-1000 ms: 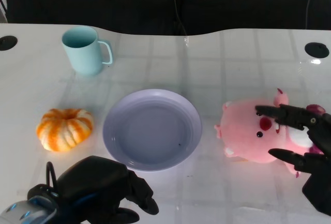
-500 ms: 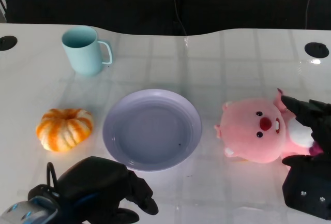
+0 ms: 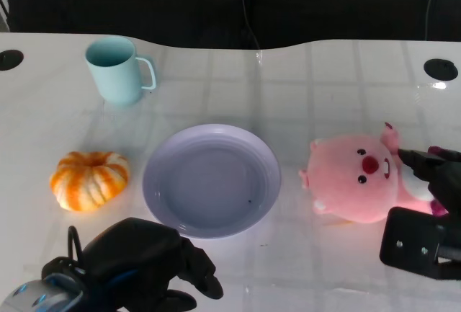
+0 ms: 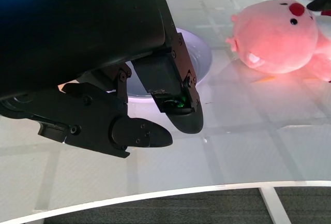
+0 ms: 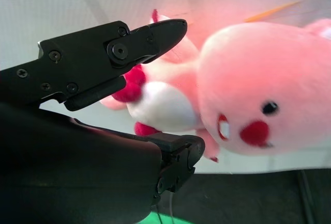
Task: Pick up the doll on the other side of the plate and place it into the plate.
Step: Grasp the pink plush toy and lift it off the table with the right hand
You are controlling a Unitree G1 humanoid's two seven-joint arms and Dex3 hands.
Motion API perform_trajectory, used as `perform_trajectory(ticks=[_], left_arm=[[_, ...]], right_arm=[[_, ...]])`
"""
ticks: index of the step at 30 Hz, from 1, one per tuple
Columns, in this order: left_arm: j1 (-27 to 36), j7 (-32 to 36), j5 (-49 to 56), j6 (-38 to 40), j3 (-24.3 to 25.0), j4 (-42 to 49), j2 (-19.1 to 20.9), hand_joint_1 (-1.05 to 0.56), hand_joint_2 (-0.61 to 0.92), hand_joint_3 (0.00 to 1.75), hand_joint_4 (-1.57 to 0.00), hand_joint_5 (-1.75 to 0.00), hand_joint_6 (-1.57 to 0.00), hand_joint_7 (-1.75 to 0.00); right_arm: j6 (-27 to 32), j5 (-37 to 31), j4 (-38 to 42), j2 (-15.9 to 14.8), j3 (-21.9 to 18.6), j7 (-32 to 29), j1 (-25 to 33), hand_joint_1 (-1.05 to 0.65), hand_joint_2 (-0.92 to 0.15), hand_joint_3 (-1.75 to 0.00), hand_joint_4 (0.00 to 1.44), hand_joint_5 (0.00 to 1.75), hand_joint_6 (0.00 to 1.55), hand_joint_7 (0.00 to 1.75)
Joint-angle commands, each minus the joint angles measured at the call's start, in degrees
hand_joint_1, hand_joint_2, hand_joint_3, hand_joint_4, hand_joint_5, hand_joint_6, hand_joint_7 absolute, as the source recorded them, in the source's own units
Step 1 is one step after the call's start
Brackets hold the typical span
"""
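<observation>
The pink plush doll [image 3: 364, 181] lies on the white table [image 3: 302, 81] near its right edge, just to the right of my lavender plate [image 3: 212, 180] and apart from it, its face turned up. My right hand [image 3: 431, 215] sits at the doll's body side; in the right wrist view my fingers [image 5: 150, 36] are spread around its white belly and red paws, one above and one below, but I cannot tell whether they press on it. The plate holds nothing. My left hand [image 3: 148, 269] rests at the table's near edge, just short of the plate's rim, fingers curled in on nothing. The pale blue mug [image 3: 119, 70] stands upright toward the far left corner; nothing shows inside it. A small orange pumpkin [image 3: 89, 179] sits near the left edge, beside the plate.
</observation>
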Motion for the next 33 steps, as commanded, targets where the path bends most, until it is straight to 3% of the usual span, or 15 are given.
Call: perform_trajectory(ticks=[1, 7, 13, 18, 23, 26, 28, 29, 30, 31, 33], left_arm=[[0.0, -0.1, 0.6, 0.2, -0.2, 0.0, 0.3, -0.27, 0.92, 0.29, -0.76, -1.18, -1.08, -0.01], [0.2, -0.2, 1.2, 0.4, -0.4, -0.6, 0.4, -0.27, 0.92, 0.29, -0.77, -1.18, -1.08, -0.01], [1.1, 0.3, 0.9, 0.1, -0.1, -1.3, -0.1, -0.26, 0.92, 0.27, -0.78, -1.2, -1.08, -0.01], [1.4, -0.3, 1.0, 0.7, -0.1, -2.1, -0.2, -0.26, 0.92, 0.28, -0.78, -1.16, -1.08, -0.01], [1.5, -0.7, 1.3, 1.3, -0.3, -2.9, -0.4, -0.27, 0.92, 0.28, -0.78, -1.16, -1.08, 0.0], [1.6, -1.1, 1.3, 2.2, -0.5, -3.5, -0.7, -0.27, 0.92, 0.29, -0.78, -1.15, -1.08, 0.0], [1.7, -0.9, 1.3, 2.1, -0.5, -3.7, -0.8, -0.27, 0.92, 0.29, -0.79, -1.16, -1.08, -0.01], [1.8, -1.0, 1.5, 2.2, -0.6, -3.9, -0.8, -0.27, 0.92, 0.28, -0.79, -1.16, -1.08, -0.01], [1.8, -1.3, 1.5, 2.5, -0.7, -4.1, -0.8, -0.26, 0.92, 0.28, -0.79, -1.16, -1.08, -0.01], [1.8, -1.7, 1.5, 3.0, -0.7, -4.5, -0.9, -0.26, 0.92, 0.28, -0.79, -1.17, -1.08, -0.01], [2.1, -1.8, 1.3, 3.1, -0.8, -4.8, -0.9, -0.26, 0.92, 0.29, -0.76, -1.23, -1.09, -0.01]], right_arm=[[-1.0, 0.5, 5.9, -1.1, 1.0, -0.9, -3.3, -0.67, -0.88, -0.01, 0.02, 0.14, 0.16, 0.01], [-2.0, 1.9, 18.4, 0.5, 3.3, -2.5, -10.1, -0.68, -0.91, -0.01, 0.07, 0.16, 0.22, 0.03], [-1.0, 3.5, 29.1, 2.3, 5.6, -2.2, -17.4, -0.63, -0.91, 0.0, 0.27, 0.12, 0.35, 0.03], [-2.4, 5.1, 36.8, 3.5, 7.0, -3.1, -22.1, -0.56, -0.91, 0.0, 0.48, 0.08, 0.58, 0.05], [-5.6, 5.0, 42.4, 3.1, 10.2, -1.7, -25.8, -0.5, -0.92, -0.04, 0.54, 0.05, 0.73, 0.06], [-8.7, 5.7, 45.2, 3.5, 10.4, -5.3, -26.8, -0.41, -0.92, -0.02, 0.65, 0.06, 0.88, 0.06], [-10.7, 7.7, 46.8, 4.6, 8.5, -10.3, -26.5, -0.3, -0.92, -0.02, 0.8, 0.07, 1.03, 0.07], [-12.1, 8.7, 47.5, 5.0, 7.7, -12.6, -26.3, -0.24, -0.92, -0.02, 0.96, 0.13, 1.12, 0.08], [-13.2, 9.0, 48.3, 5.2, 7.7, -14.8, -26.3, -0.22, -0.92, -0.01, 1.04, 0.32, 1.19, 0.07], [-14.0, 8.8, 48.8, 5.2, 8.0, -16.6, -26.3, -0.22, -0.92, -0.01, 0.98, 0.67, 1.25, 0.05], [-15.6, 7.0, 49.8, 4.9, 10.1, -20.0, -26.3, -0.24, -0.92, -0.1, 0.88, 1.06, 1.3, 0.03]])
